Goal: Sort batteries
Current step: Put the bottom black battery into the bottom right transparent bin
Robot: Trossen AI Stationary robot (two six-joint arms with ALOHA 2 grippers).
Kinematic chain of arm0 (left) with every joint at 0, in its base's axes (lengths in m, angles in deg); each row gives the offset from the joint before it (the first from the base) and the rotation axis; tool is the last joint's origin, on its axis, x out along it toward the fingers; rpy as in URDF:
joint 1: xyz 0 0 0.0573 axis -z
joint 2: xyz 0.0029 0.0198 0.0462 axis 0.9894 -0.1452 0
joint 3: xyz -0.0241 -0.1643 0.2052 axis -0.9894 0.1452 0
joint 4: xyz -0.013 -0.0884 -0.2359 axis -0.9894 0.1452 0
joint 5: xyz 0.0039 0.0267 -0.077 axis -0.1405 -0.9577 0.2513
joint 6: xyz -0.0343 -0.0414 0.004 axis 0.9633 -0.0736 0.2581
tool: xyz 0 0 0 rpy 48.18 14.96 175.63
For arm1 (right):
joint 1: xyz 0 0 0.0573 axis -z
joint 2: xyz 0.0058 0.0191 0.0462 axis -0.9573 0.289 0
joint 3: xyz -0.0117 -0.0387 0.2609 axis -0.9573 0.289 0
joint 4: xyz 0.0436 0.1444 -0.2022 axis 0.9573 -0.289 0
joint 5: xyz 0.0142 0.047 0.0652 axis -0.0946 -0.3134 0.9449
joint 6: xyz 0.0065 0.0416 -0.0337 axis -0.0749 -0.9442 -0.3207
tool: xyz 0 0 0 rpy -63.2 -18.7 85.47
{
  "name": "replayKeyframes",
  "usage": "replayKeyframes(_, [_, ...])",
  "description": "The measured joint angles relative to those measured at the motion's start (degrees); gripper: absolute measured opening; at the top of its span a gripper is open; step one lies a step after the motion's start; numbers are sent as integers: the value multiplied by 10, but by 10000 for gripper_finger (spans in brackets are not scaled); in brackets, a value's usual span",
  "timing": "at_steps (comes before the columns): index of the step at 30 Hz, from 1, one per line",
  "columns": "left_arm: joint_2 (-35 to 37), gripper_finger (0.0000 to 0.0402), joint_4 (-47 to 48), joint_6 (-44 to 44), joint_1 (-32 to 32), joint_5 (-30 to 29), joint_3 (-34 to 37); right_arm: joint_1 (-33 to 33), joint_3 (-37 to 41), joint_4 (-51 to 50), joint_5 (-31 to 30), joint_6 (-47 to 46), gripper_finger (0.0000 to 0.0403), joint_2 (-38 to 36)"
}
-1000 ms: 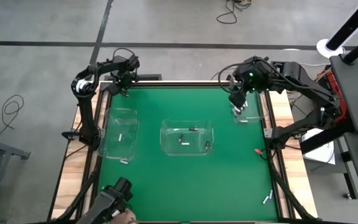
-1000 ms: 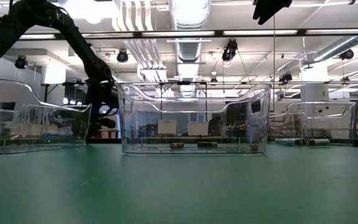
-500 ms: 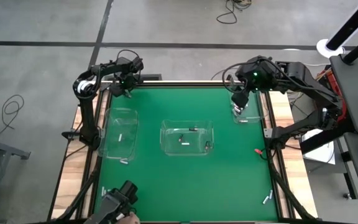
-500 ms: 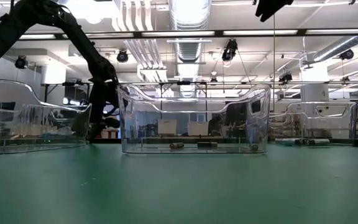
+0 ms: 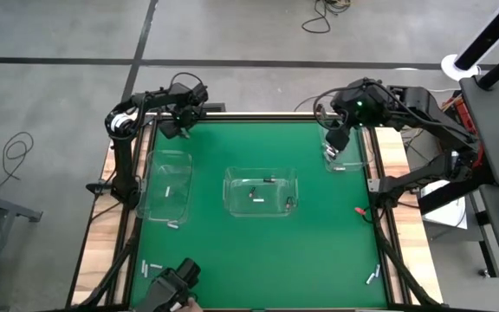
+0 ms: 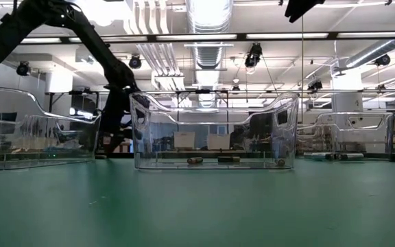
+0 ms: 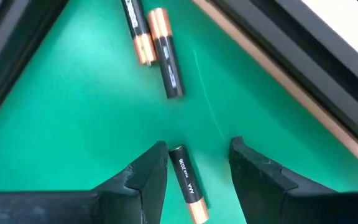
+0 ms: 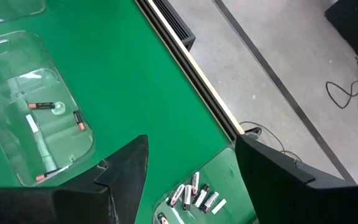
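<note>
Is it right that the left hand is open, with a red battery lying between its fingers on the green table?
Almost. The left hand is open over the green table, but the battery between its fingers is black with a copper end, not red. The left wrist view shows it.

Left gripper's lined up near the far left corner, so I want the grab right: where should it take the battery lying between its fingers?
Grip the battery across its dark mid-body, coming straight down. It lies flat on the mat, its long axis running between the open fingers of the left gripper, so they would close on its round sides, not its ends.
</note>
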Motion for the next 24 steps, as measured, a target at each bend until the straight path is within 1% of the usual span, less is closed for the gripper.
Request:
replayKeyframes(9, [11, 153, 4, 58, 5, 45, 1, 0, 1, -10, 0, 0, 246, -9])
replayKeyframes(18, [17, 150, -18, 77, 11, 45, 22, 0, 14, -14, 0, -14, 249, -25])
replayKeyframes(21, [19, 123, -34, 76, 13, 44, 34, 0, 18, -14, 0, -15, 242, -31])
replayKeyframes(24, [21, 79, -50, 76, 16, 39, 41, 0, 22, -13, 0, -15, 237, -35])
